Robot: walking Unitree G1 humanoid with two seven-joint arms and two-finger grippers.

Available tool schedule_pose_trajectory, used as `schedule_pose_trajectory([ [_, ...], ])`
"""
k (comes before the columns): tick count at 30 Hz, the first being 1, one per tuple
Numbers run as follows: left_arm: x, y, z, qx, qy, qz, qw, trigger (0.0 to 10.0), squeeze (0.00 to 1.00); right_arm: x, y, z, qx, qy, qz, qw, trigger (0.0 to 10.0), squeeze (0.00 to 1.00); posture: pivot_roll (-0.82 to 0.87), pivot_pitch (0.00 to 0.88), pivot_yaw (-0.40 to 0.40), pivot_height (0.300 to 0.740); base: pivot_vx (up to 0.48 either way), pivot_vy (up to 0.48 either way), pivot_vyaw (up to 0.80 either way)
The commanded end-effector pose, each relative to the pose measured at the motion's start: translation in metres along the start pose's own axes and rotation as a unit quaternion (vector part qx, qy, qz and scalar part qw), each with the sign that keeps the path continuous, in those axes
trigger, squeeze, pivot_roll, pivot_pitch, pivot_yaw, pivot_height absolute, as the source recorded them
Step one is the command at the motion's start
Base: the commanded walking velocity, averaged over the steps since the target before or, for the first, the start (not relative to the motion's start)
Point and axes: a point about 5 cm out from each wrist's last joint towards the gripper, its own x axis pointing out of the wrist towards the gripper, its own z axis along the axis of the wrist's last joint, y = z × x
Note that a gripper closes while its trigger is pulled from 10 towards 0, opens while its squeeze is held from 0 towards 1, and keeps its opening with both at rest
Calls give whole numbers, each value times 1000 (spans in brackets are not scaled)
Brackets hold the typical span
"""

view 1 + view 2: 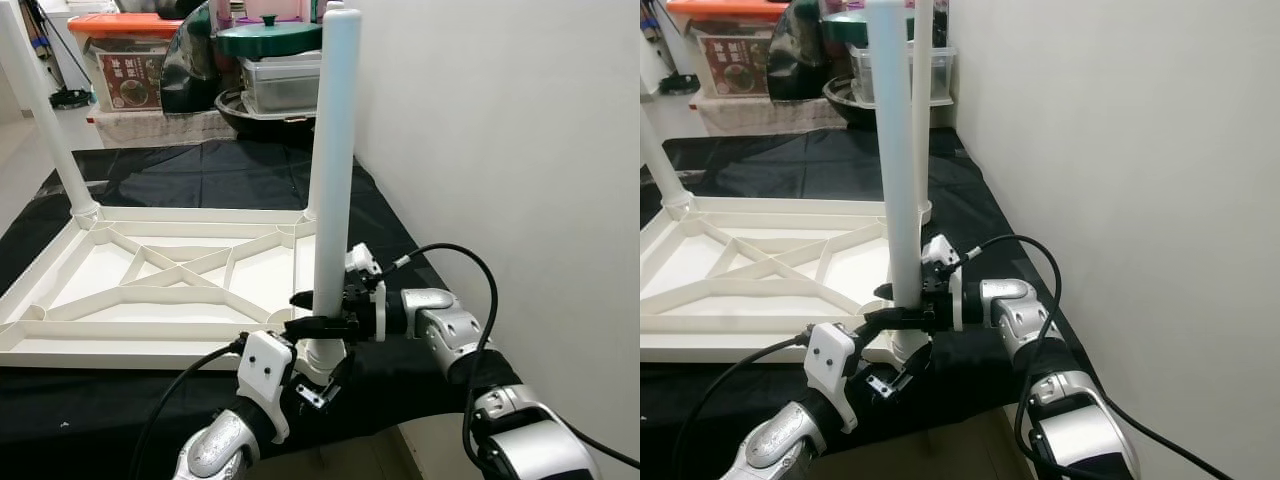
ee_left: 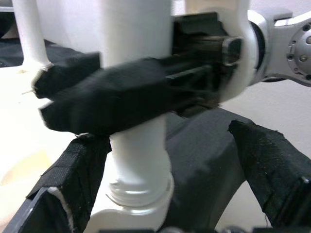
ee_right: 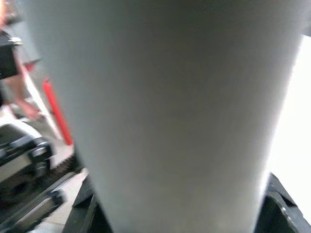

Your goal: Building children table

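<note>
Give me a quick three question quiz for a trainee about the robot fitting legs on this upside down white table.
1. True or false: the right gripper is shut on the near leg.
2. How many legs stand upright on the tabletop? A) one B) three C) five
3. What covers the surface under the tabletop?

Key
1. True. Its fingers clamp the near leg just above the socket.
2. B. The near leg, the far leg behind it and the left leg.
3. A black cloth.
</note>
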Motion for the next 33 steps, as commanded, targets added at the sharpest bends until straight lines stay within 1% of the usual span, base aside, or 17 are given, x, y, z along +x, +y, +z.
schedule_pose_trajectory([
  [1,1,0,-3,-1,5,0,1000,10000,0,6,-13,4,2,-24,-113,993,0,0,69,0,-64,740,0,0,0],
  [6,1,1,-3,-1,6,0,1000,10000,0,2,-27,10,6,-55,-242,969,0,0,65,0,-60,740,0,0,0],
  [7,1,1,-3,-1,6,0,1000,10000,0,-9,-39,12,17,-72,-366,928,0,0,63,0,-58,740,0,0,0],
  [9,1,1,-3,-1,6,0,1000,10000,0,-9,-39,12,17,-72,-366,928,0,0,63,0,-58,740,0,0,0],
  [10,1,2,-3,0,7,-1,1000,10000,0,-27,-48,8,46,-93,-511,853,0,0,56,0,-52,740,0,0,0],
  [11,1,2,-3,0,7,-1,1000,10000,0,-27,-48,8,46,-93,-511,853,0,0,56,0,-52,740,0,0,0],
  [12,1,3,-4,0,8,-2,1000,10000,0,-43,-43,-6,102,-111,-671,726,0,0,55,0,-52,740,0,0,0],
  [20,2,3,-4,1,8,-1,1000,10000,0,-28,-26,-23,178,-131,-739,636,0,0,61,0,-57,740,0,0,0],
  [22,2,3,-4,1,8,-1,1000,10000,0,-28,-26,-23,178,-131,-739,636,0,0,61,0,-57,740,0,0,0],
  [23,2,3,-3,1,8,0,1000,10000,0,-17,-23,-25,194,-136,-735,636,10000,0,63,0,-58,740,0,0,0],
  [26,2,3,-3,1,7,1,1000,10000,0,-7,-23,-24,199,-135,-724,646,10000,0,65,0,-58,740,0,0,0],
  [27,2,3,-3,1,7,2,1000,10000,0,-1,-23,-22,190,-136,-706,669,10000,341,60,0,-56,740,0,0,0],
  [28,2,2,-3,0,7,1,1000,10000,0,4,-23,-16,180,-145,-688,688,10000,1000,55,1,-55,740,0,0,0],
  [30,2,2,-3,-1,7,0,1000,10000,0,6,-23,-10,162,-154,-673,705,10000,1000,54,1,-56,740,0,0,0],
  [31,2,2,-3,-1,7,0,1000,10000,0,5,-23,-5,151,-169,-648,727,10000,463,54,1,-56,740,0,0,0],
  [32,2,2,-3,-1,7,0,1000,10000,0,5,-23,-5,151,-169,-648,727,10000,463,54,1,-56,740,0,0,0],
  [33,3,3,-3,-2,8,-1,1000,10000,0,2,-24,-2,128,-178,-622,752,10000,0,51,2,-54,740,0,0,0],
])
